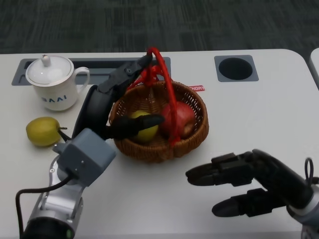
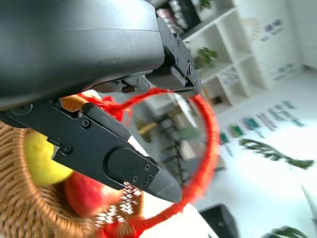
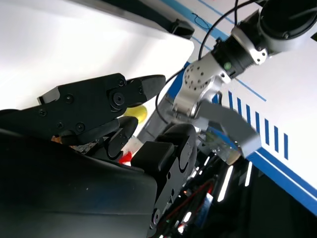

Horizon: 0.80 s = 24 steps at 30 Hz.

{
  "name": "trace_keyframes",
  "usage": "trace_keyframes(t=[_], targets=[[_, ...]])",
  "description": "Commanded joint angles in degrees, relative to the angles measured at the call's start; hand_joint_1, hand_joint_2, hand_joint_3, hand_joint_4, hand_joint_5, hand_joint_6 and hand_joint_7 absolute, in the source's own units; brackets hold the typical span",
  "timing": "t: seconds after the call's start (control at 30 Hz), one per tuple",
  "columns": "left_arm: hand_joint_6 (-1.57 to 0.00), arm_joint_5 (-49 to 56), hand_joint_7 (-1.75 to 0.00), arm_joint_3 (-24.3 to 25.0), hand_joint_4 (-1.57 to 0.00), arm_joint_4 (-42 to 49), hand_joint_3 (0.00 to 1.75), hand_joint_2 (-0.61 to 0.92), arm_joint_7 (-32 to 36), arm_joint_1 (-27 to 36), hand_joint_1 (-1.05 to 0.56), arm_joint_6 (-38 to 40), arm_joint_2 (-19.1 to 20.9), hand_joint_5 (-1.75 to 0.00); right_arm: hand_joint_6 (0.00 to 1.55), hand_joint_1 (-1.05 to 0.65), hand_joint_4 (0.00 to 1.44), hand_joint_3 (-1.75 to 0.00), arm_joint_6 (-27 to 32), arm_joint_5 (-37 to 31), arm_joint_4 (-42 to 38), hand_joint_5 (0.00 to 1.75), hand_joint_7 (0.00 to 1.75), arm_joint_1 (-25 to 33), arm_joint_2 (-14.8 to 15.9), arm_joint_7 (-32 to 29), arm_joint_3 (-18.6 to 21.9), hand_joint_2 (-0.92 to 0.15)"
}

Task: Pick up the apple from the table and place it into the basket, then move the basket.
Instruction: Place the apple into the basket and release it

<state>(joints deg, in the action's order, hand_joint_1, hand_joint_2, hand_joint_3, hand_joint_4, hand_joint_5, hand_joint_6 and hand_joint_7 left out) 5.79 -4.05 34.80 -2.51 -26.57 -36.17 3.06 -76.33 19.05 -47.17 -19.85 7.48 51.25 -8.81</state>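
Well, apple: the apple (image 1: 180, 117) lies inside the basket (image 1: 193, 141), on its right side, next to a yellow-green fruit (image 1: 142, 125), so the placing looks done and the move is what remains.
Left hand: the left hand (image 1: 112, 102) reaches over the basket's left rim, one finger up at the red handle (image 1: 167, 84), another low across the yellow-green fruit. The wrist view shows the handle loop running between the fingers, but I cannot tell if they have closed on it or merely bracket it.
Right hand: the right hand (image 1: 249, 181) hovers in front of the basket, apart from it, fingers spread and holding nothing.
Risk, slip: if the fingers only hook the thin handle, a lift could let it slide off and drop the basket back.
Risk, tilt: the hand sits towards the left of the handle while the apple weighs the right, so the basket may tip and roll fruit out.
Risk, snag: the low finger inside the basket could drag the fruit or catch the wicker.
Risk, neighbours: the teapot (image 1: 54, 82) and pear (image 1: 43, 131) sit near the left arm; a leftward swing could knock them.
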Motion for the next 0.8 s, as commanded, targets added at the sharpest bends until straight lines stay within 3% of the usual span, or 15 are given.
trace_keyframes(t=[0.03, 0.17, 0.47, 0.6, 0.8], targets=[[-0.58, -0.99, -0.02, 0.67, -0.51, -7.85, 0.00, 0.80, -1.76, 4.95, -0.50, 1.14, 2.13, -0.04, 0.79, -0.42, 0.86, -0.01, -2.06, 0.25, -1.59, 0.01, 0.01, -4.01, 2.60, -0.30, 1.25, -0.92], [-0.60, -0.65, -0.02, 1.22, -0.52, -17.94, 0.01, 0.82, -2.55, 11.61, -0.47, 4.24, 3.88, -0.03, 0.80, -0.46, 0.86, -0.01, -2.50, -0.93, -4.71, 0.00, 0.01, -8.29, 4.44, -0.39, 2.08, -0.91], [-0.62, -4.76, -0.01, 4.91, -0.59, -37.44, 0.00, 0.83, -6.83, 24.97, -0.50, 10.60, 9.32, -0.03, 0.79, -0.51, 0.85, 0.00, -3.56, -7.23, -12.29, 0.00, 0.00, -17.12, 5.15, -3.43, 3.80, -0.87], [-0.66, -7.73, -0.02, 6.55, -0.69, -43.85, 0.00, 0.80, -9.14, 29.31, -0.44, 12.96, 11.22, -0.04, 0.73, -0.54, 0.80, 0.00, -2.33, -13.76, -16.69, 0.00, 0.00, -21.57, 5.20, -7.67, 4.48, -0.84], [-0.72, -6.47, -0.02, 7.75, -0.79, -47.34, 0.00, 0.79, -9.13, 32.98, -0.50, 11.96, 11.66, -0.04, 0.59, -0.59, 0.66, 0.00, 1.28, -28.83, -20.85, 0.00, 0.00, -26.77, 6.56, -19.27, 2.50, -0.80]])
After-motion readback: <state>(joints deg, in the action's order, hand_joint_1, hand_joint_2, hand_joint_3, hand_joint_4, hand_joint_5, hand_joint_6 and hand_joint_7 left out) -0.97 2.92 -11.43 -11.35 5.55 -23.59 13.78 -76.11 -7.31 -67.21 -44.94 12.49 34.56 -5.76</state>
